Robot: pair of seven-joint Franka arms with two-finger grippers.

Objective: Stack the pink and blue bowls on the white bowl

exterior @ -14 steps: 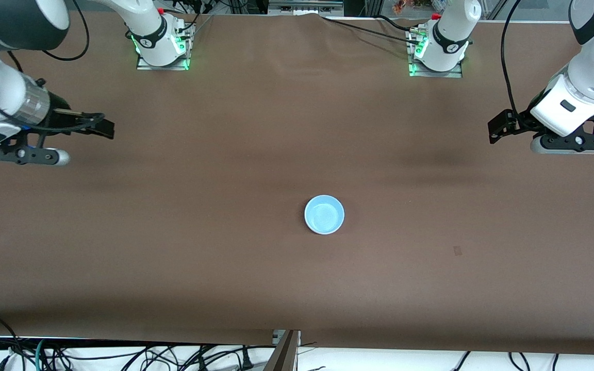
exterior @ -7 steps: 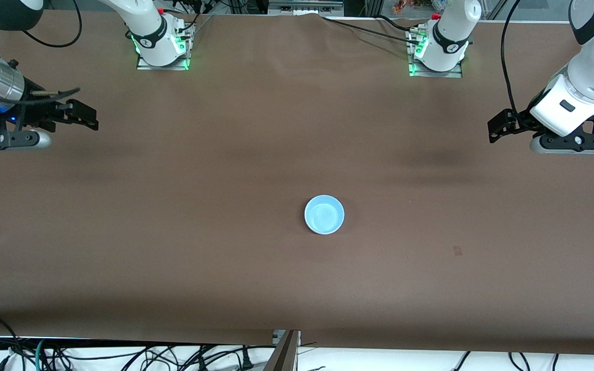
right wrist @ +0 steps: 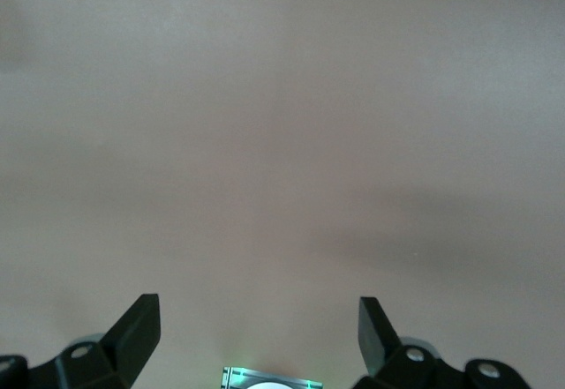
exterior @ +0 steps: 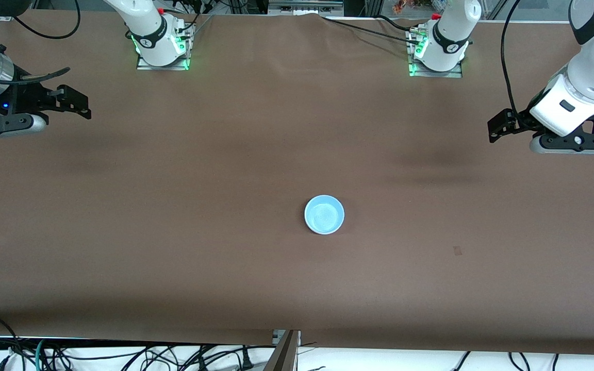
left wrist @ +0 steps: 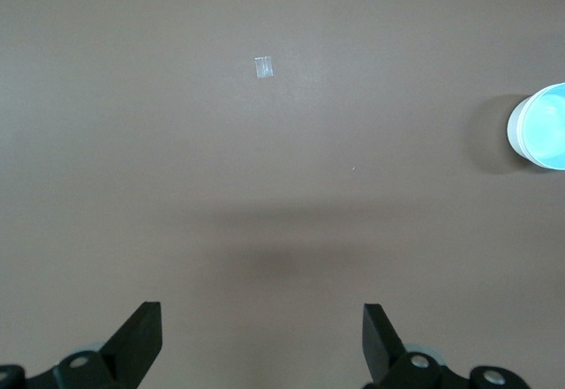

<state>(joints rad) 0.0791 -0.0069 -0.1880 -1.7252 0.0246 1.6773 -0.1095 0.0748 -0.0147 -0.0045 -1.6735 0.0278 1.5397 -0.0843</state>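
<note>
The light blue bowl point(exterior: 324, 214) sits upright near the middle of the brown table point(exterior: 199, 247); it also shows at the edge of the left wrist view point(left wrist: 540, 127). No pink bowl and no white bowl shows on its own in any view. My left gripper point(exterior: 498, 126) hangs open and empty over bare table at the left arm's end; its fingers are spread wide in the left wrist view point(left wrist: 262, 314). My right gripper point(exterior: 78, 103) is open and empty over bare table at the right arm's end, as the right wrist view point(right wrist: 259, 310) shows.
A small piece of tape point(exterior: 457, 251) lies on the table, nearer to the front camera than the left gripper; it shows in the left wrist view point(left wrist: 263, 68). The arm bases point(exterior: 162, 49) point(exterior: 436, 54) stand along the table's edge. Cables hang below the front edge.
My right gripper has pulled back toward the right arm's end of the table, away from the blue bowl. The left arm and the bowl have not moved.
</note>
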